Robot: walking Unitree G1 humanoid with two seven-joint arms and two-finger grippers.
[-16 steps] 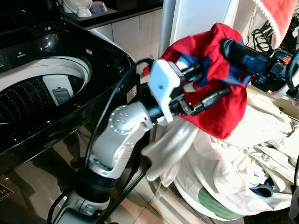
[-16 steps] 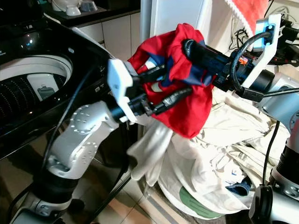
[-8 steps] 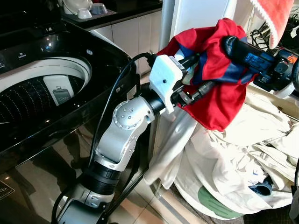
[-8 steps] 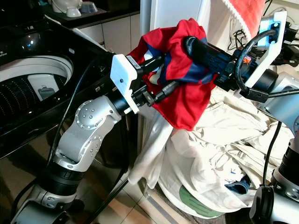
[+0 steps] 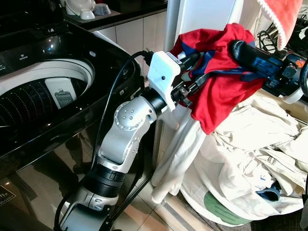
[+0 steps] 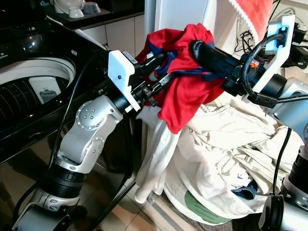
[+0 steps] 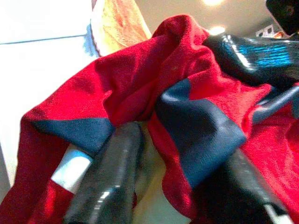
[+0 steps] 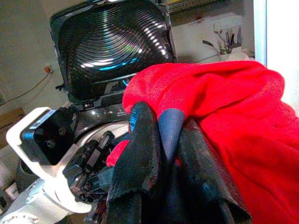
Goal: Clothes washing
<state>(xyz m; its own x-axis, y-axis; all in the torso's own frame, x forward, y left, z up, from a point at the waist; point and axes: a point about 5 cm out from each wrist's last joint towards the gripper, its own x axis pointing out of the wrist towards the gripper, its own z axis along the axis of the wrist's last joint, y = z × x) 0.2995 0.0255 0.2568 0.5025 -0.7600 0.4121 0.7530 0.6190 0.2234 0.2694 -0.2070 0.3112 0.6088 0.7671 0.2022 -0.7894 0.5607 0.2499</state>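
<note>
Left pincer open around and right pincer clamped on red and navy cloth garment, held aloft beside black top-loading washing machine, above heap of cream laundry

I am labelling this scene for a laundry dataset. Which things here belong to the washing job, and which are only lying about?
Belong to the job:
- red and navy cloth garment, gripped by right end effector
- black top-loading washing machine, drum open
- heap of cream laundry

Lying about:
- white bowls on the counter
- hanging pink towel
</note>
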